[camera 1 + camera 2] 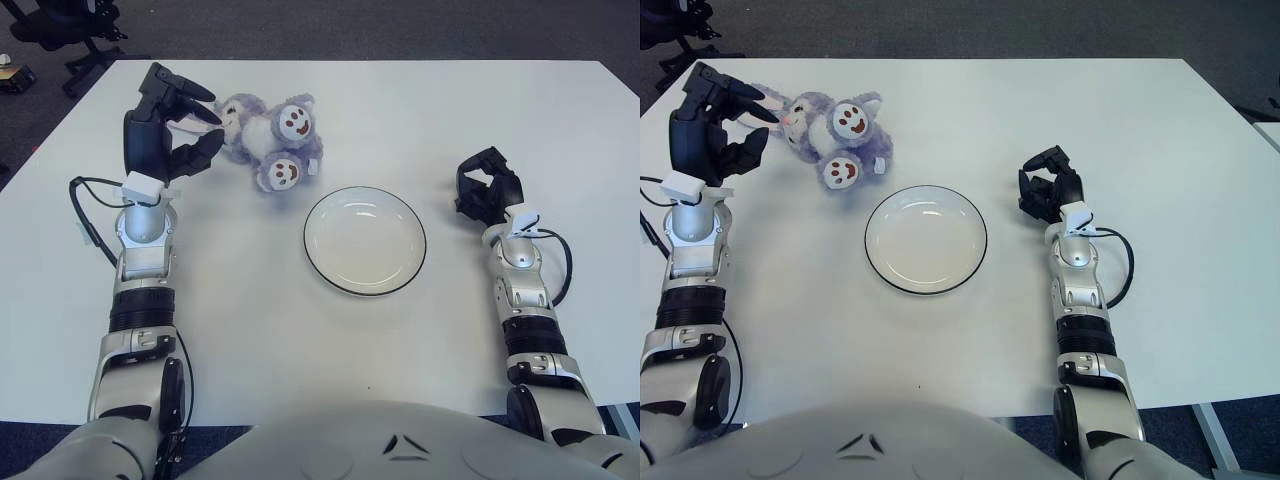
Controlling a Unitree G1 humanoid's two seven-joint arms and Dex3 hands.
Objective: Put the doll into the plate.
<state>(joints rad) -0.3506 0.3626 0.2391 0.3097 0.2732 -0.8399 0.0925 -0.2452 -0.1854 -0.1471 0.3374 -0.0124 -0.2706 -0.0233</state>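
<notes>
A purple and white plush doll (268, 135) lies on the white table (300, 330), up and left of a white plate with a dark rim (365, 240). The plate holds nothing. My left hand (168, 125) is raised just left of the doll, fingers mostly closed, fingertips (205, 118) close to the doll's left end without gripping it. My right hand (487, 188) shows to the right of the plate, fingers curled, holding nothing.
The dark floor lies beyond the table's far edge. A black office chair base (70, 30) stands at the far left corner. Cables run along both forearms.
</notes>
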